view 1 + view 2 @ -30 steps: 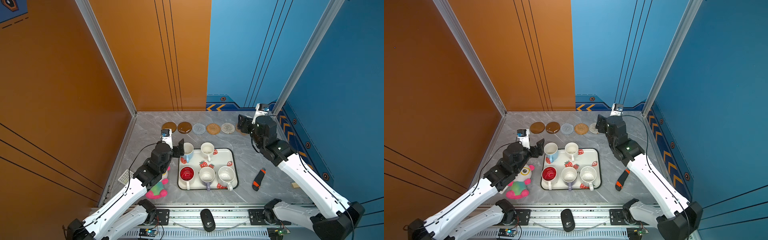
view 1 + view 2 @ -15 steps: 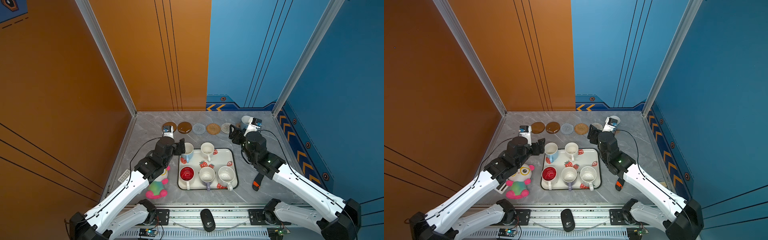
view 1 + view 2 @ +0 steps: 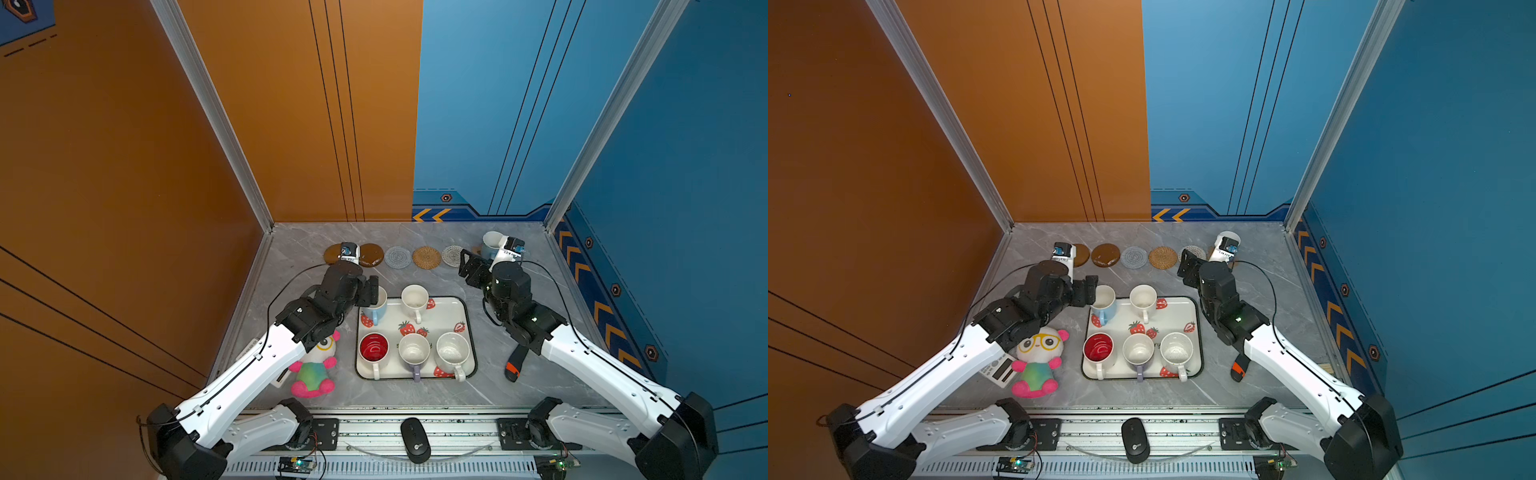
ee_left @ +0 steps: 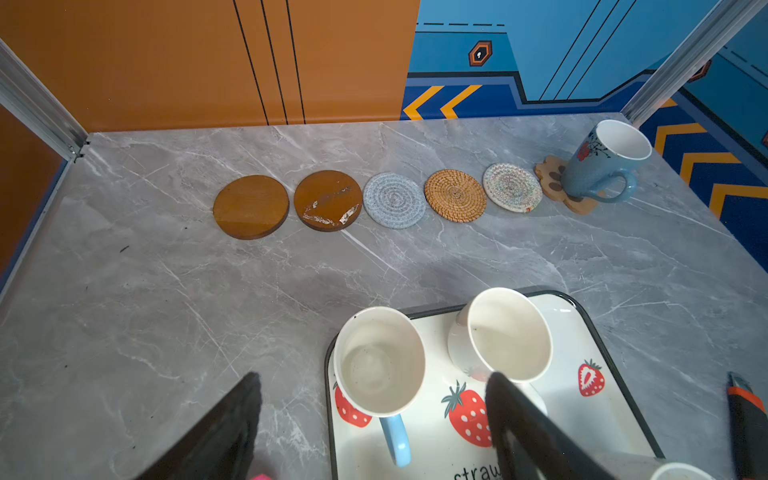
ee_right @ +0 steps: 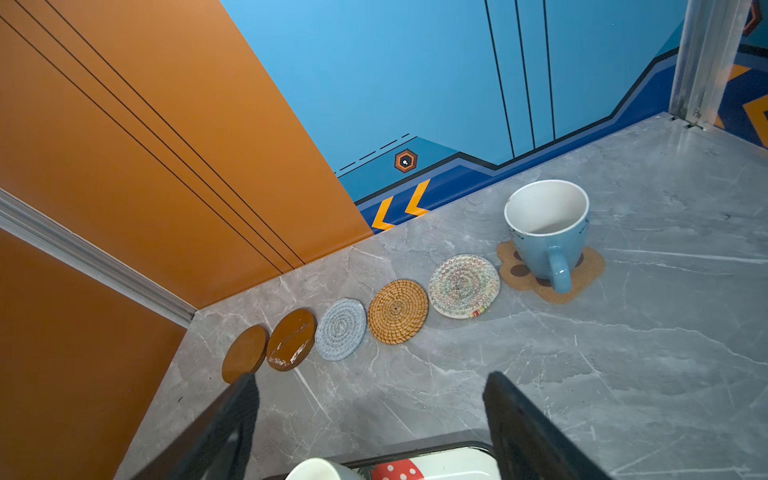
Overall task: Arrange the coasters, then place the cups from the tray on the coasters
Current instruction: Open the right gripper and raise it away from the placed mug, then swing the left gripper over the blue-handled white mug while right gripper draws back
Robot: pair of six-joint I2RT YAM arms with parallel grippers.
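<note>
My left tool (image 4: 372,376) is spread wide, holding nothing, its fingers (image 4: 232,428) well above a light blue cup (image 4: 378,361) at the far left corner of the strawberry tray (image 3: 444,313). My right tool (image 5: 370,376) gapes empty above bare tabletop (image 5: 540,374) just beyond the tray's far right corner. A second blue cup (image 5: 544,245) stands on the paw-print coaster (image 5: 588,270), right end of the far coaster row (image 4: 394,200).

**Twin arms in white and black**

The left arm (image 3: 249,374) and right arm (image 3: 602,374) share glossy white links, bulky black joints and black bases. A thin black cable (image 3: 269,311) loops beside each, wrist cameras (image 3: 348,251) are white with blue, and a green light (image 3: 535,319) glows on the right
</note>
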